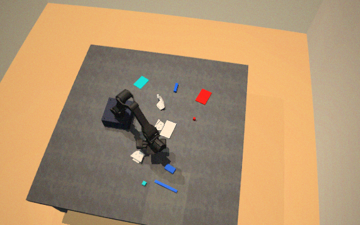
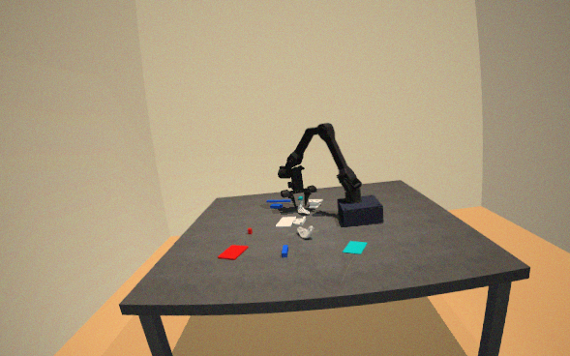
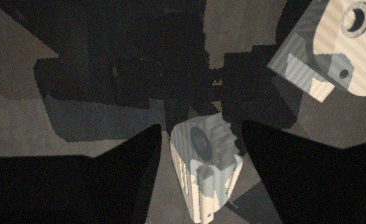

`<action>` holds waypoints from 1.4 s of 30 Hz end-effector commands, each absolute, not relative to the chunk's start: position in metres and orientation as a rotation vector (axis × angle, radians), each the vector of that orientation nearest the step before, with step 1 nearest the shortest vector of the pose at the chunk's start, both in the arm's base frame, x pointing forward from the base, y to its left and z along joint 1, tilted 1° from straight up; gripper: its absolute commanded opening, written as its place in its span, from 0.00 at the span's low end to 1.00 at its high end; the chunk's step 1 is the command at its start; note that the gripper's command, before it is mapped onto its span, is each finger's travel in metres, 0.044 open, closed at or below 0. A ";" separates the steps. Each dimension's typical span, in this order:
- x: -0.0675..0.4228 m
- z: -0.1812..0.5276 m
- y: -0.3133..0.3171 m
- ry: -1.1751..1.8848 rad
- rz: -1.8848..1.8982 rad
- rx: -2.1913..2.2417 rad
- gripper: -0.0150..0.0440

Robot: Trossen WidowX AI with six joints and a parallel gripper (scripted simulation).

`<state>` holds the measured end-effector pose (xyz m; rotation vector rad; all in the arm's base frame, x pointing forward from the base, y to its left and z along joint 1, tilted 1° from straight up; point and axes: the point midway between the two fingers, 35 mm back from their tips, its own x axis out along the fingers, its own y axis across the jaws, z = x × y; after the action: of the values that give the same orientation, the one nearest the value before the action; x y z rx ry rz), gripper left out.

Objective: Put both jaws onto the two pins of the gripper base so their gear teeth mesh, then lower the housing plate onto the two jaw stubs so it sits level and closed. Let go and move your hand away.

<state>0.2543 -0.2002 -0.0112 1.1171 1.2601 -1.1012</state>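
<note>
Jaw (image 2: pixel 303 210) (image 3: pixel 206 165) is sitting between the fingertips of the open tool (image 1: pixel 152 150) (image 2: pixel 302 205) (image 3: pixel 201 129), lower centre of the wrist frame. Its toothed end is pointing up the frame, teeth facing right, its long axis running nearly top to bottom. The arm (image 1: pixel 143 122) (image 2: pixel 302 144) is hiding it from above; shadow is blurring whether it is touching the counter (image 1: pixel 212 153) (image 2: pixel 404 266).
</note>
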 end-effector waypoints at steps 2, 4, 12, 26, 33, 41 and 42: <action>0.257 0.044 -0.202 1.229 -1.094 1.119 0.90; 0.256 0.046 -0.202 1.229 -1.094 1.119 0.98; 0.256 0.046 -0.202 1.229 -1.094 1.119 1.00; 0.256 0.046 -0.202 1.229 -1.094 1.119 1.00; 0.256 0.046 -0.202 1.229 -1.094 1.119 1.00; 0.256 0.046 -0.202 1.229 -1.094 1.119 1.00; 0.256 0.046 -0.202 1.229 -1.094 1.119 1.00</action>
<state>0.2562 -0.2026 0.0459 1.1141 1.2276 -1.0962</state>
